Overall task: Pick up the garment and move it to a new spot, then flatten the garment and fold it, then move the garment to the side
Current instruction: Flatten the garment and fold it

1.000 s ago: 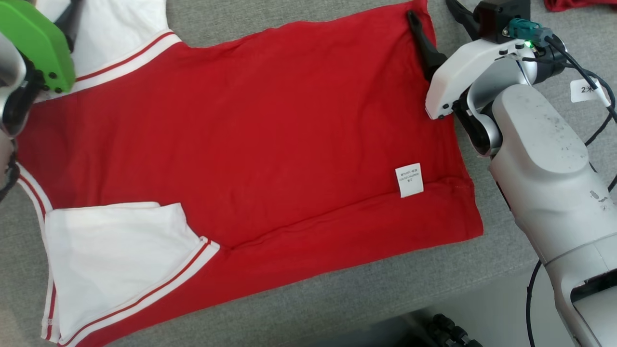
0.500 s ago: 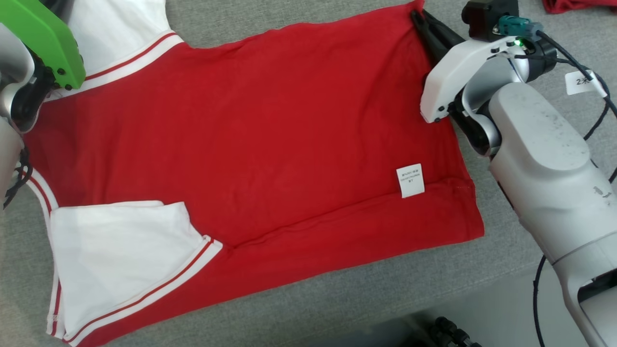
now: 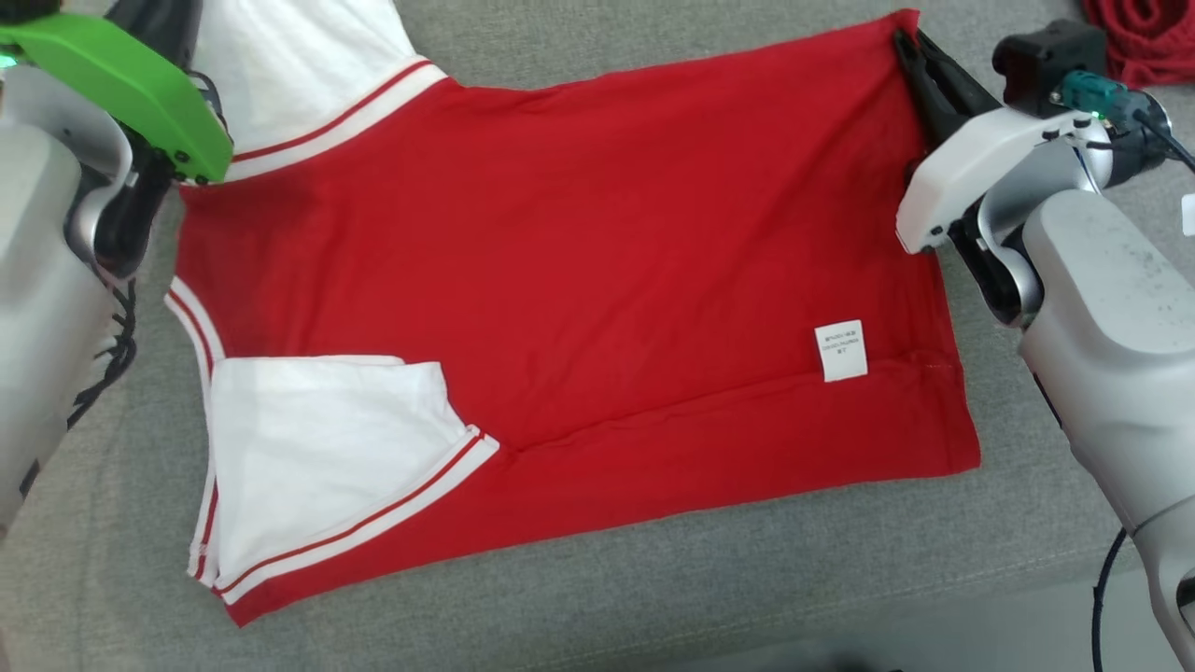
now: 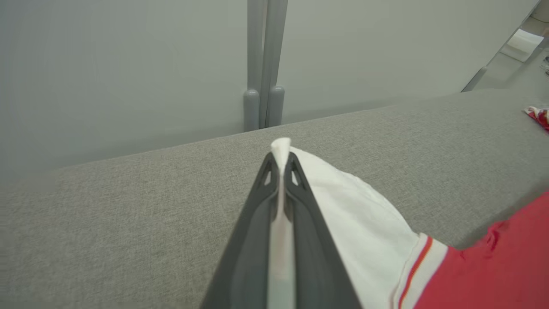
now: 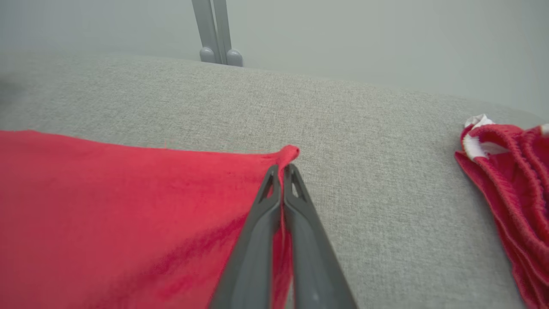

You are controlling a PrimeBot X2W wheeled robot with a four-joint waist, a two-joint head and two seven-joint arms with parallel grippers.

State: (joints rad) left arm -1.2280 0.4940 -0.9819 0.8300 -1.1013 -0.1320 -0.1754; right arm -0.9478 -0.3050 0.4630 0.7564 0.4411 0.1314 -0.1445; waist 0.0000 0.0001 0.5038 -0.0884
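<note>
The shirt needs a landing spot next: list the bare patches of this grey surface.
Bare: the grey fabric surface along the near edge, below the red white-sleeved T-shirt; also the far strip beyond it. Crowded: the far right corner, by the crumpled red garment.

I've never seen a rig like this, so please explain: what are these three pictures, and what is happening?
This is a wheeled robot with two arms. The wide picture is from a camera on its head, looking down; the other two are from cameras on its wrists, looking along each pair of dark fingers. A red shirt with white sleeves lies flat on a gray fabric surface. The left end effector is shut on a white sleeve; the right end effector is shut on the shirt's red corner. Another red garment lies bunched nearby.
</note>
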